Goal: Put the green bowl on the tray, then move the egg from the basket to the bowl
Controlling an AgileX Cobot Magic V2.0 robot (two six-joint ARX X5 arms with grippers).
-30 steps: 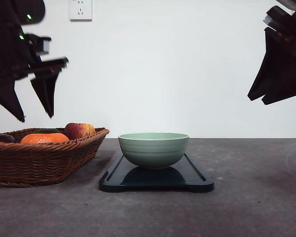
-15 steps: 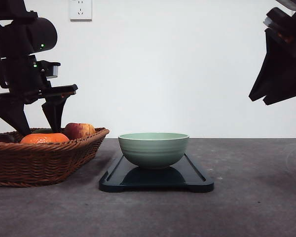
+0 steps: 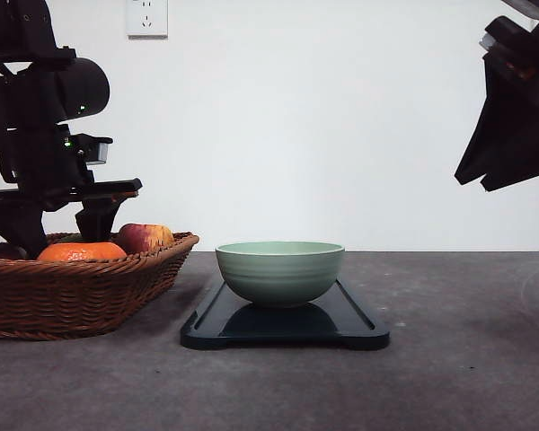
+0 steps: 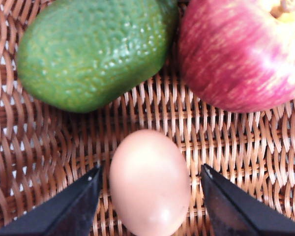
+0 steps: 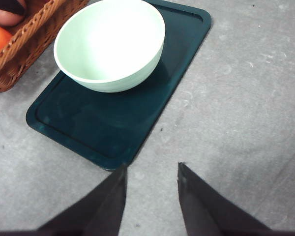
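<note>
Straddling the egg [image 4: 148, 183] in the basket [image 3: 81, 292], our left hand [image 4: 150, 196] is sitting released, one finger on each side of the shell and neither one touching it. The egg is lying on the wicker floor, near an avocado [image 4: 93, 51] and an apple [image 4: 243, 51]. The green bowl [image 3: 279, 271] is resting on the tray [image 3: 359, 328] on the desk [image 3: 467, 359], so we are judging the first step done and the egg pickup in hand.

We are watching for these faults:

- Crushing: the shell is thin, and an over-firm closure is risking a crack.
- Slipping: the shell is smooth and curved, so fingers closing off its widest part are likely to squeeze it out along the weave.
- Snagging: the fingertips are sitting low against the wicker and may be catching a strand as they close.
- Crowding: the apple and avocado are lying close enough that a shifted egg could be rolling against them.
- Dropping: the carry to the bowl is crossing the basket rim, where a loose hold could be releasing the egg.

Our right hand [image 5: 150, 169] is hanging released above the desk, just beside the tray.
</note>
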